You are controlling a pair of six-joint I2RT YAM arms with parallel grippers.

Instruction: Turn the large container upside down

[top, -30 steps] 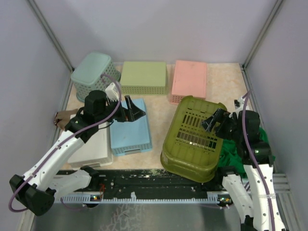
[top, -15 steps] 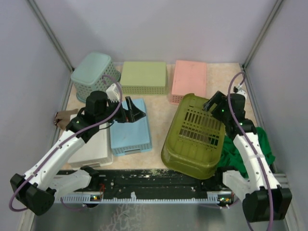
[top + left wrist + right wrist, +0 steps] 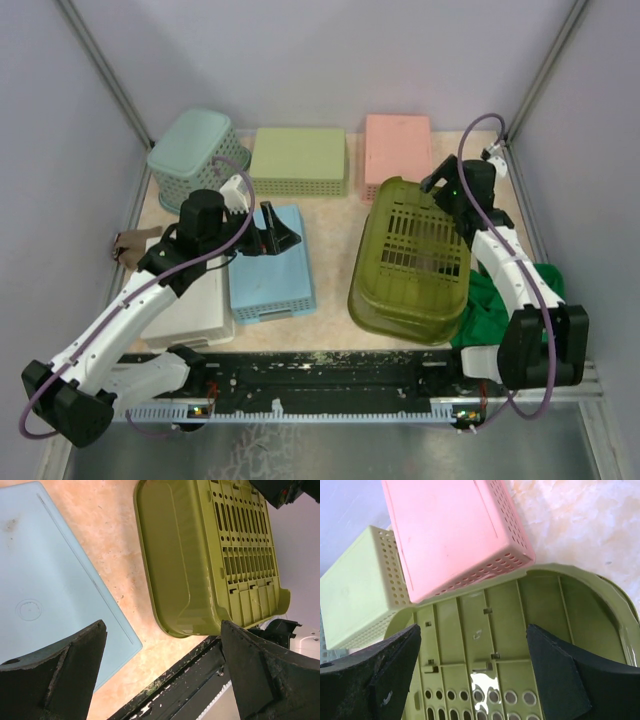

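The large container (image 3: 412, 260) is a dark olive-green tub lying on the table right of centre with its slotted base facing up. In the left wrist view the large container (image 3: 210, 555) lies with its rim down on the table. My right gripper (image 3: 447, 187) hovers open over the tub's far edge; between the jaws I see only the ribbed base (image 3: 495, 650). My right gripper (image 3: 473, 628) holds nothing. My left gripper (image 3: 280, 232) stands open above a blue bin, well left of the tub. My left gripper (image 3: 162, 625) is empty.
An overturned blue bin (image 3: 270, 265) and a white bin (image 3: 195, 300) lie at the left. A teal basket (image 3: 195, 148), a yellow-green basket (image 3: 300, 160) and a pink basket (image 3: 397, 150) line the back. A green cloth (image 3: 500, 310) lies right of the tub. Walls stand close on both sides.
The tub has gone from leaning on its near edge to lying flat, base up. My right arm has swung from the tub's right side to its far edge. The left arm has not moved.
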